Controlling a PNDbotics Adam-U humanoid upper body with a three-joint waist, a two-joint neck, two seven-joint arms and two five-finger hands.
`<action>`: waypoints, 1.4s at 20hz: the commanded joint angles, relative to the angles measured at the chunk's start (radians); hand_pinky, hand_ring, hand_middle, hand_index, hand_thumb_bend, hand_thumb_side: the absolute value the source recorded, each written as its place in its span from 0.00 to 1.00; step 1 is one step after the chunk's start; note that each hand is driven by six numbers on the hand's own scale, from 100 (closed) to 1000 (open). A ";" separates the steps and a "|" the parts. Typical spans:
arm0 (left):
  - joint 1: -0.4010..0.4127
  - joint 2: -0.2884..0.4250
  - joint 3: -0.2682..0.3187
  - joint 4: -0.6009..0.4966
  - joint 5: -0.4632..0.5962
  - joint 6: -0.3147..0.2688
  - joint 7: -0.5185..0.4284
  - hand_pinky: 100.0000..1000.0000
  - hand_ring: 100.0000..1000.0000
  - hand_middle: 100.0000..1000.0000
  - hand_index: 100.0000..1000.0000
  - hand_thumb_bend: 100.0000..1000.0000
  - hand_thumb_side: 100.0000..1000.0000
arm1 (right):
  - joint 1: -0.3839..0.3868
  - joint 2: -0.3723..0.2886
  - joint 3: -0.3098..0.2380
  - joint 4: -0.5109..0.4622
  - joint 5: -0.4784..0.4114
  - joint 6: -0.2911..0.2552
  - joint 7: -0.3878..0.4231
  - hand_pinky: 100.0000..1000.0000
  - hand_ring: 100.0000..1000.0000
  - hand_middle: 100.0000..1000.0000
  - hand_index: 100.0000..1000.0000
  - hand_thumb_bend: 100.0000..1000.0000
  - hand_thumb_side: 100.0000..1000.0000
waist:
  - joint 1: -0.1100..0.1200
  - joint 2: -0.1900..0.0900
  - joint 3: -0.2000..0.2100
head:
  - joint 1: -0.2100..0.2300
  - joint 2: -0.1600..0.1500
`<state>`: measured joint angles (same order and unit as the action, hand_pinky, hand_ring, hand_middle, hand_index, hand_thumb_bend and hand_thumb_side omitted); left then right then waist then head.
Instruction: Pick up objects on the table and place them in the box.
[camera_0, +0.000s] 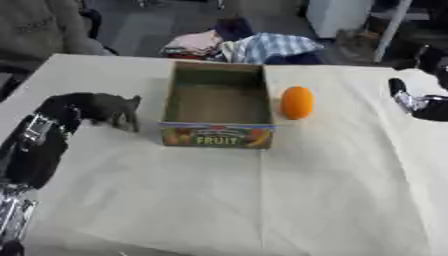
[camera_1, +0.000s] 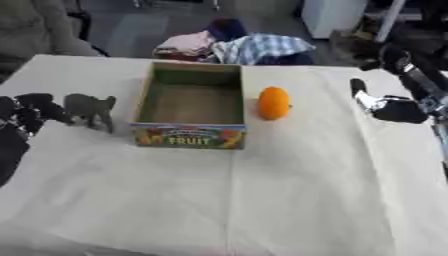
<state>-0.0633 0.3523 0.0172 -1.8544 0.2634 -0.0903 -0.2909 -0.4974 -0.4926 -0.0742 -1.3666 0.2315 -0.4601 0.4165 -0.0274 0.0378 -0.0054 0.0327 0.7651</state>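
An open cardboard box (camera_0: 217, 75) marked FRUIT stands in the middle of the table, with nothing inside it. An orange oval fruit (camera_0: 297, 102) lies just right of the box. On the box's left a grey animal figure (camera_1: 93, 107) stands with its legs down on the cloth. My left hand (camera_0: 61, 109) is at the figure's rear, its dark fingers curled round that end. My right hand (camera_1: 391, 108) hovers at the table's right side, well right of the fruit, fingers relaxed and holding nothing.
A pale cloth (camera_0: 262, 200) covers the table. Beyond the far edge lie a pile of clothes (camera_0: 262, 47) and a person's grey sleeve (camera_0: 44, 25) at the upper left. My left forearm (camera_0: 31, 160) runs along the left edge.
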 joint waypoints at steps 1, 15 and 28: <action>-0.009 0.026 0.011 -0.013 0.004 -0.002 0.000 1.00 0.64 0.59 0.76 0.17 0.83 | -0.043 -0.017 -0.009 0.007 0.028 0.002 0.007 0.78 0.86 0.85 0.97 0.00 0.22 | 0.001 -0.010 -0.001 | 0.000 0.005; -0.006 0.027 0.001 -0.012 0.007 -0.001 -0.011 1.00 0.64 0.59 0.76 0.17 0.83 | -0.311 -0.026 0.121 0.290 0.191 -0.080 0.069 0.81 0.90 0.88 0.99 0.00 0.37 | 0.002 -0.021 0.002 | -0.024 0.005; -0.009 0.021 -0.008 -0.015 0.016 -0.003 -0.022 1.00 0.65 0.59 0.76 0.17 0.83 | -0.493 0.208 0.006 0.754 0.660 -0.130 -0.076 0.82 0.91 0.88 1.00 0.00 0.55 | 0.020 -0.025 0.017 | -0.049 0.005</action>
<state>-0.0622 0.3530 0.0097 -1.8544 0.2731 -0.0925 -0.3092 -0.9599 -0.2868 -0.0512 -0.6344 0.8355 -0.5852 0.3782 -0.0096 0.0248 0.0121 -0.0124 0.7651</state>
